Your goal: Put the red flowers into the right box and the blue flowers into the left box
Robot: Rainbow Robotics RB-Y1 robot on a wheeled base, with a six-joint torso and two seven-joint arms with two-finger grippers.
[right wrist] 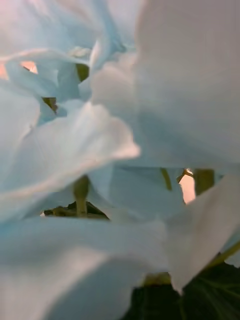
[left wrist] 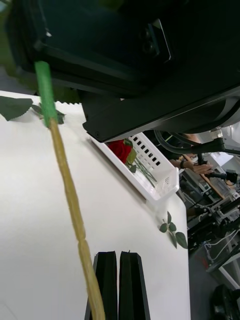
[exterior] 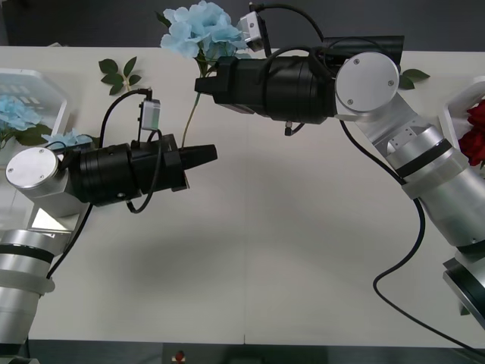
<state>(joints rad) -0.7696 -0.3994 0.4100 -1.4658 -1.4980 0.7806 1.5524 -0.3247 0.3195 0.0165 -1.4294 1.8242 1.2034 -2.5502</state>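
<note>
While held aloft: a blue flower (exterior: 198,30) hangs at the far middle of the worktop (exterior: 288,250), its pale stem (exterior: 191,114) trailing down toward the near side.
Right claw (exterior: 203,85): reaching leftward across the far middle, fingers visible just below the bloom; it seems to carry the stem, though whether it is closed cannot be made out.
Left claw (exterior: 208,154): black fingers (left wrist: 107,285) pressed together, holding the stem's lower end.
Left box (exterior: 34,83): far left edge, with blue flowers (exterior: 15,114) lying in it.
Right box (exterior: 458,102): far right edge, red flowers (exterior: 476,133) inside.
Loose leaf sprigs (exterior: 120,73): on the worktop, far left of middle.
</note>
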